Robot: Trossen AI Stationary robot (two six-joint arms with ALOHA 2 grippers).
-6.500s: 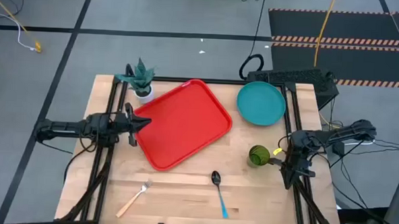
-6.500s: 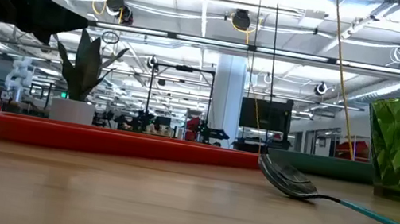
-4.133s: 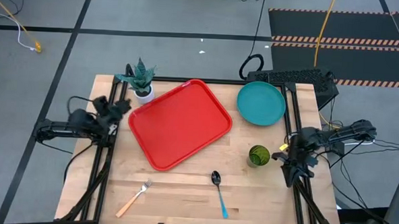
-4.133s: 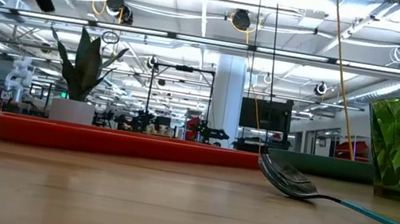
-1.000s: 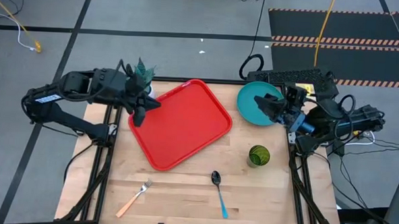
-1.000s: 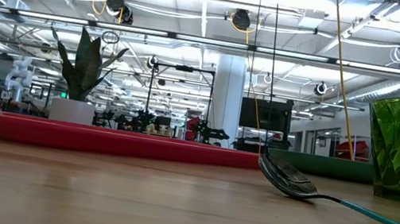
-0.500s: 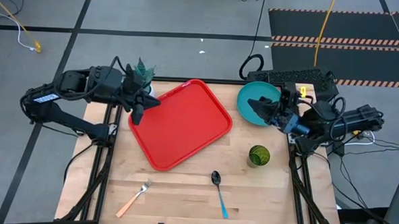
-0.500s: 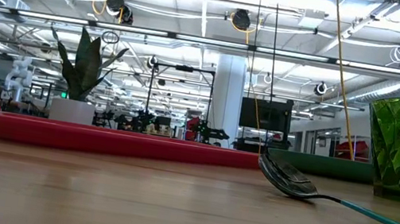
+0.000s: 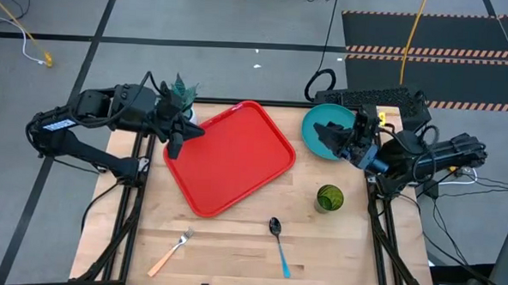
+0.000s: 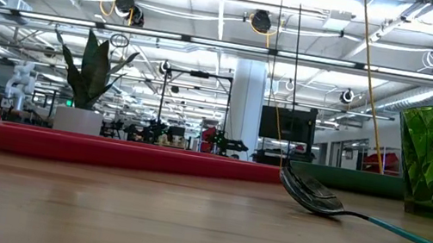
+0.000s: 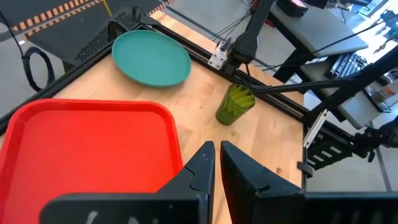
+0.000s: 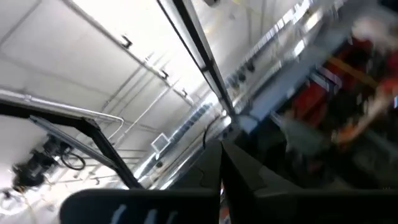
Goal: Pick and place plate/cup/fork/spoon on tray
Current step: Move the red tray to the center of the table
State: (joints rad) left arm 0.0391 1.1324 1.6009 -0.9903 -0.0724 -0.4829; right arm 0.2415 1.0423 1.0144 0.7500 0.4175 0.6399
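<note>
The right claw hangs over the teal plate at the far right of the desk, its fingers drawn nearly together in the wrist view and gripping nothing that can be seen. The left claw waits over the far-left edge of the red tray, its fingers almost closed and empty. Nothing lies on the tray yet. The green cup stands on the desk between the plate and the spoon; the fork lies near the front left corner. The plate looks stiff, smooth and probably light plastic; lying flat, it offers only its thin rim, so a pinch at the edge nearest the arm seems the sensible hold, though the glossy surface could slip. The cup appears faceted and rigid, easy to grip across its wall. The cutlery is slim and low, best taken across the handle. No readable brand or lettering shows on anything.
</note>
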